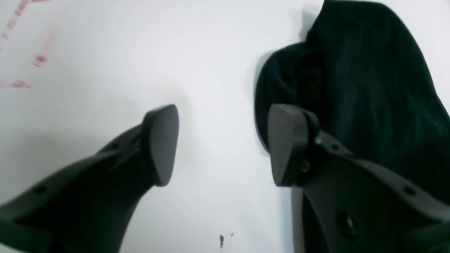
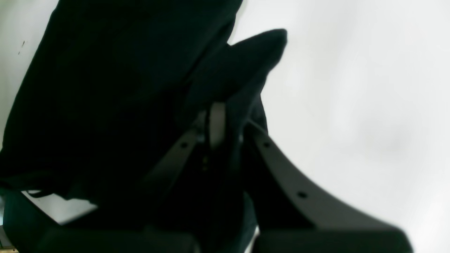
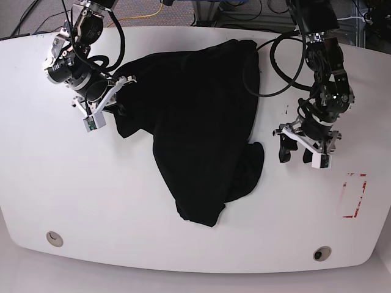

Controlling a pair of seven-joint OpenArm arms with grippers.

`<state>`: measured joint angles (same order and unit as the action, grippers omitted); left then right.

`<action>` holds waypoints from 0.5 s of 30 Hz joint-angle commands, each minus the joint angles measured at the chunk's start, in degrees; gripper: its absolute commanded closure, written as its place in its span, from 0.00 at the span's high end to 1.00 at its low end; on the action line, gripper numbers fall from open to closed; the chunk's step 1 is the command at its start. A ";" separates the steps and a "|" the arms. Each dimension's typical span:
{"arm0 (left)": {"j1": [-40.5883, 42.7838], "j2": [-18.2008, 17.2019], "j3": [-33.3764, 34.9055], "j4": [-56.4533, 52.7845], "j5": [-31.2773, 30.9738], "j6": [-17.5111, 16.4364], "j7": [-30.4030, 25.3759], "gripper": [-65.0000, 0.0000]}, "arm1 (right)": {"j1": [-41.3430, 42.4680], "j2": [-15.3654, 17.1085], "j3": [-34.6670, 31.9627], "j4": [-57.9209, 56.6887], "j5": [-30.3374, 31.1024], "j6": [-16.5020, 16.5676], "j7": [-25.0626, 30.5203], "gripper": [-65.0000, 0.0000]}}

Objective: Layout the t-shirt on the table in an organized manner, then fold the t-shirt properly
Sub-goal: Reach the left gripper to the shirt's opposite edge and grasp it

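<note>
- Cloth fills the middle of the table (image 3: 183,244): the black t-shirt (image 3: 195,122) lies crumpled and spread unevenly, running from near the far edge down toward the near edge, where it ends in a rounded lobe.
- No print shows on the t-shirt from the base view; only plain black fabric is visible.
- The right gripper (image 2: 225,130) is closed on a fold of the t-shirt at the cloth's edge, with dark fabric bunched between and around its fingers in the right wrist view.
- The left gripper (image 1: 223,144) stands partly open with nothing between its fingers, just above the bare white table.
- In the left wrist view, a bulge of the t-shirt lies right behind one finger (image 1: 288,140); whether they touch cannot be told.
- A red tape rectangle (image 3: 353,195) sits on the table near the left gripper, apart from the t-shirt.
- Two round holes (image 3: 322,253) lie near the table's near edge.
</note>
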<state>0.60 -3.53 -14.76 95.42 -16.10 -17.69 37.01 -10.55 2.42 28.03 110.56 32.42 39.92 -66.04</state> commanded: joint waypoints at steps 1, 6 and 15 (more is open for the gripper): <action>-2.58 -0.29 1.45 -3.15 -0.74 -0.20 -1.10 0.58 | 0.57 0.44 0.06 1.04 1.11 0.08 1.21 0.00; -4.78 -0.29 4.17 -9.31 -0.83 -0.20 -1.10 0.58 | 0.57 0.44 0.06 1.04 1.11 0.08 1.21 0.00; -7.94 1.38 4.87 -18.36 -0.83 -0.02 -1.10 0.58 | 0.57 0.79 0.06 1.04 1.11 0.08 1.21 0.00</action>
<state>-5.96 -2.68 -9.87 77.19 -16.16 -17.43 37.10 -10.55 2.44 28.01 110.56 32.42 39.90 -66.06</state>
